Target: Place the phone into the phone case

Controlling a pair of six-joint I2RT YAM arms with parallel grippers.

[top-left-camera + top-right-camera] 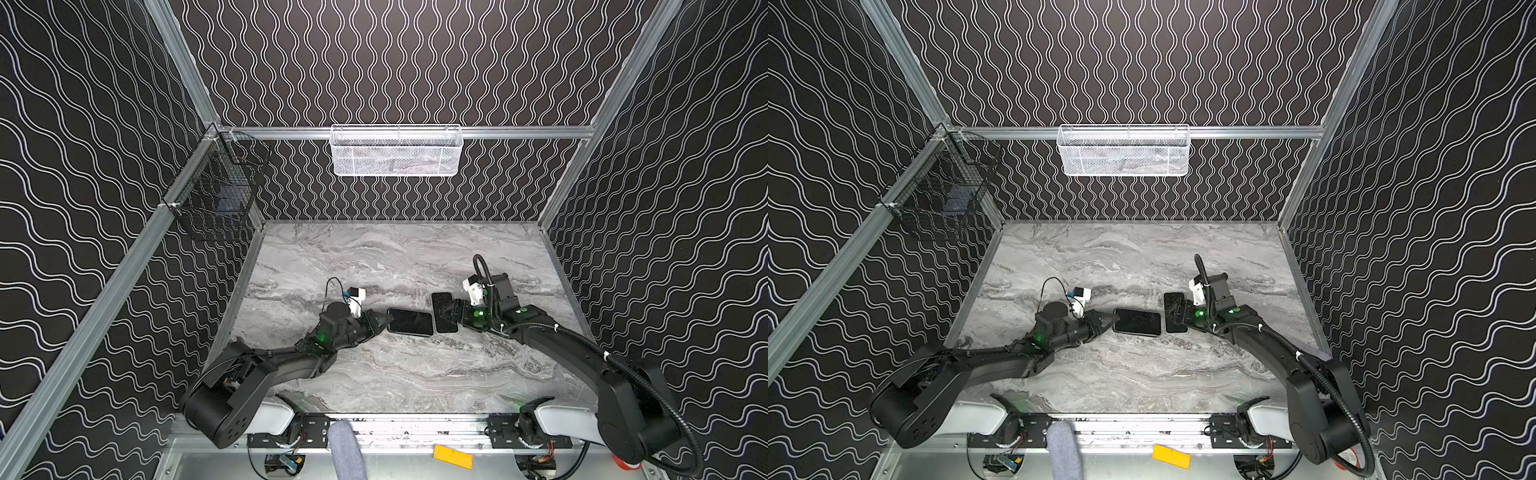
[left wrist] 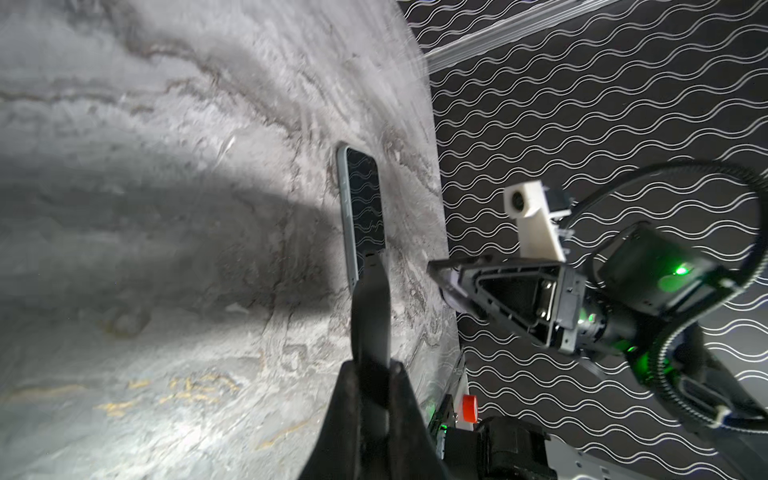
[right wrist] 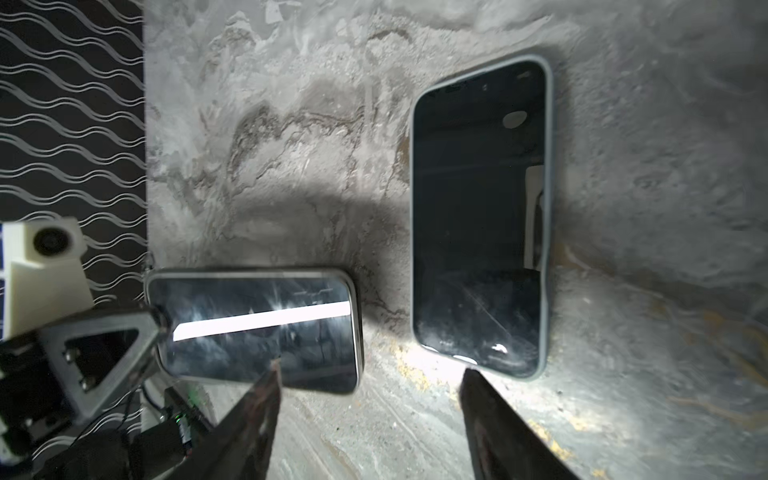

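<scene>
Ok, eyes on the table (image 1: pixel 374 257): grey marble-look top w/ pale veins, and some yellowish streaks showing in the wrist views. One thing lies flat on it, approx mid-table. The phone (image 1: pixel 410 322) has a silver rim, glossy dark screen up, and is held crosswise above the table in my left gripper. Just to its right I've got the phone case (image 1: pixel 440 298), soft grey-blue rim, dark inside, lying lengthwise, i.e. at right angles to the phone. In both top views they look edge to edge, but the right wrist cam gives me a narrow strip of marble between phone (image 3: pixel 257 328) & phone case (image 3: pixel 478 216), so beside, not touching. Can't tell if anything sits inside the phone case
</scene>
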